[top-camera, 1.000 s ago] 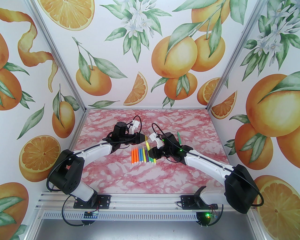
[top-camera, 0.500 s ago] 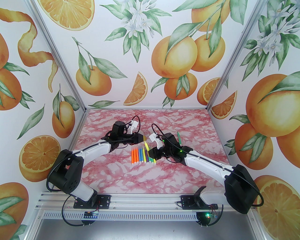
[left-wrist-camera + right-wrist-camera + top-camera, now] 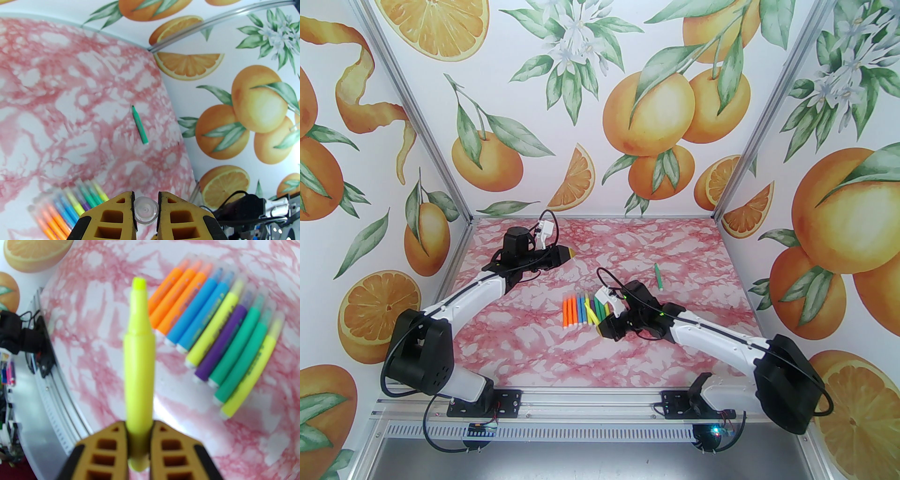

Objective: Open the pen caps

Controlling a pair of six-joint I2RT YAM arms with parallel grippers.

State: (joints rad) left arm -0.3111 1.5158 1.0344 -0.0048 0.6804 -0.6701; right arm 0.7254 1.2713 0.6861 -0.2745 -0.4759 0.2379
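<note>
My left tool [image 3: 145, 197] is pinched narrow on a clear cap [image 3: 145, 210], seen end-on between the pads. It hangs over the far middle of the surface [image 3: 628, 243], just beyond the row of markers. My right tool [image 3: 140, 426] is clamped on the barrel of the yellow marker [image 3: 139, 352], whose bare chisel tip points away from the wrist. The row of markers [image 3: 581, 310] lies just beside my right tool, on my left arm's side, with long axes running near to far and capped ends farthest. So I judge the right arm the nearer one for the next pen. The right wrist view shows translucent caps along that row, while the top view places a lone green pen [image 3: 658, 276] far right.
</note>
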